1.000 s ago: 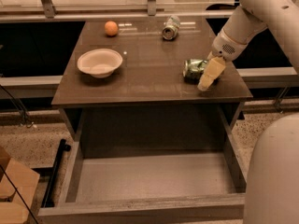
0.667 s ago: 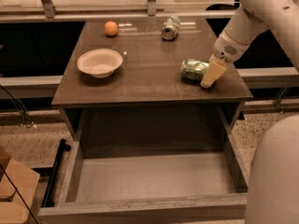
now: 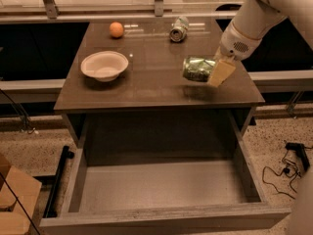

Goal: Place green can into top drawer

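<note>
The green can [image 3: 198, 68] lies on its side, held a little above the right part of the brown tabletop [image 3: 146, 82]. My gripper [image 3: 215, 71] is shut on the can from its right end, with a pale finger [image 3: 221, 73] showing in front. The top drawer [image 3: 161, 186] is pulled fully open below the table's front edge, its pale grey floor bare. The can is over the table, behind the drawer's right part.
A white bowl [image 3: 104, 65] sits at the table's left. An orange [image 3: 116, 30] lies at the back left. A silver-grey can [image 3: 178, 29] lies on its side at the back middle. A cardboard box [image 3: 14, 199] and cables [image 3: 288, 165] are on the floor.
The gripper has lifted the green can slightly off the tabletop and carried it a little left. The drawer and other objects have not moved.
</note>
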`<state>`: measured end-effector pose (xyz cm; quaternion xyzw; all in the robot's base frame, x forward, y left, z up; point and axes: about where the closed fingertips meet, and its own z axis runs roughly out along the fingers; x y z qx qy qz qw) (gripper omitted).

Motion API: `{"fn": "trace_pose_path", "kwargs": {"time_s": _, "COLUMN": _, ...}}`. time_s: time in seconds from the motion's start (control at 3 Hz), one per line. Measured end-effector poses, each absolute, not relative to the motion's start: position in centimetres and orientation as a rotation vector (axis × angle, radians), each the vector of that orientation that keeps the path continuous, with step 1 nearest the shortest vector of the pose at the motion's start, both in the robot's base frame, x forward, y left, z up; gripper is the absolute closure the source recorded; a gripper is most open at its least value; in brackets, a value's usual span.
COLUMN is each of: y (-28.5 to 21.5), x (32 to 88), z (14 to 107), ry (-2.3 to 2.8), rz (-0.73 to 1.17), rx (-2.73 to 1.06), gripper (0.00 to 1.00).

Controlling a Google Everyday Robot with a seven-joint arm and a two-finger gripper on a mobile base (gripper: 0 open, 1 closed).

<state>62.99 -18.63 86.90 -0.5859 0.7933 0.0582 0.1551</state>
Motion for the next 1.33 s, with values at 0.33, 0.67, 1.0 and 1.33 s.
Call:
{"fn": "trace_pose_path", "kwargs": {"time_s": 0.33, "y": -15.5, "x": 60.0, "z": 89.3, "ry": 2.159, "rz": 0.176, "rx": -1.764, "gripper": 1.00}}
{"fn": "trace_pose_path", "kwargs": {"time_s": 0.67, "y": -12.8, "x": 55.2, "z": 91.7, "ry": 2.012, "rz": 0.186, "rx": -1.827, "gripper": 1.00}}
{"fn": "trace_pose_path", "kwargs": {"time_s": 1.0, "y": -11.0, "x": 48.5, "z": 92.5, "ry": 1.988, "rz": 0.177, "rx": -1.754, "gripper": 1.00}}
{"fn": "trace_pose_path", "kwargs": {"time_s": 1.33, "y": -10.8, "x": 44.1, "z": 88.5, "ry": 2.111, "rz": 0.236, "rx": -1.666, "gripper": 1.00}}
